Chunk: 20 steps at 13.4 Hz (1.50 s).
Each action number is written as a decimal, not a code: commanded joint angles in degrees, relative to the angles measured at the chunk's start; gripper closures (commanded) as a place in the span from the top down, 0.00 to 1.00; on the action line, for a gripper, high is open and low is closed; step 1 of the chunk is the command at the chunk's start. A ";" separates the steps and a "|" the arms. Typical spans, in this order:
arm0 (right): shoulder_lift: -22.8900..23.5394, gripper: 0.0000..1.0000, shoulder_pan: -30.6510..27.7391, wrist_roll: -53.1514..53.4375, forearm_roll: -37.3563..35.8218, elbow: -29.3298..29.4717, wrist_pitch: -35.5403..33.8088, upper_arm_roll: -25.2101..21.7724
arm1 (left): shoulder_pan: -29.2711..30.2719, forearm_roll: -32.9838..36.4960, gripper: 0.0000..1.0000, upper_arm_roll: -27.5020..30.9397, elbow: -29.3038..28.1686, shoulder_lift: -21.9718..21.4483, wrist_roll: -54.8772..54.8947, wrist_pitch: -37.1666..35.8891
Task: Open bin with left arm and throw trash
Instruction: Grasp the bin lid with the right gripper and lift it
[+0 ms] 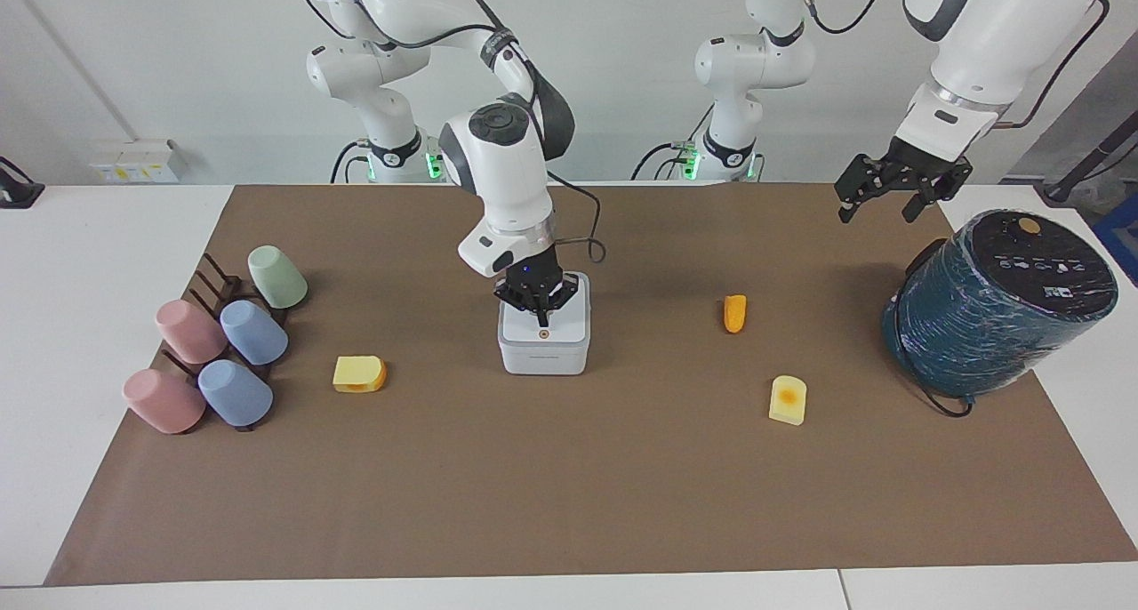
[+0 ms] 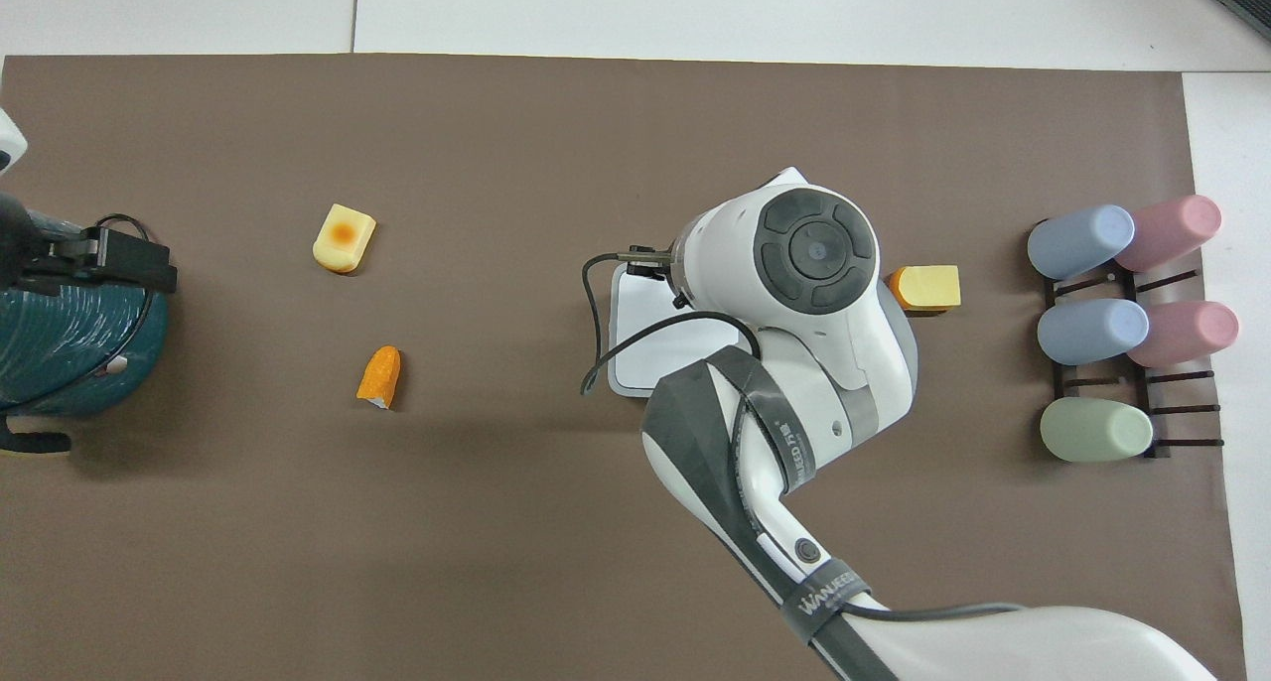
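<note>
1. Facing view: right claw (image 1: pixel 540 318), pinched shut and empty, is seen over the bin (image 1: pixel 544 343) lid mid-desk; overhead, it is hidden.
2. Left claw (image 1: pixel 896 199) is spread, empty.
3. Counted: three trash bits, five cups (image 1: pixel 222 349).
</note>
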 commanded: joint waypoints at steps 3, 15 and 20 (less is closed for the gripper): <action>-2.39 0.00 -0.03 -1.87 -0.27 -3.88 2.05 -0.05 | 0.16 0.81 1.00 0.03 -0.57 -0.63 0.55 0.03; -2.39 0.00 0.59 -3.28 -0.27 -8.45 9.53 -0.05 | 0.16 0.81 1.00 -0.05 -0.66 -0.63 0.55 0.21; -3.35 0.00 0.41 -2.66 -0.18 -3.54 1.72 -0.05 | 0.16 0.81 1.00 -0.05 -0.57 -0.63 0.55 0.21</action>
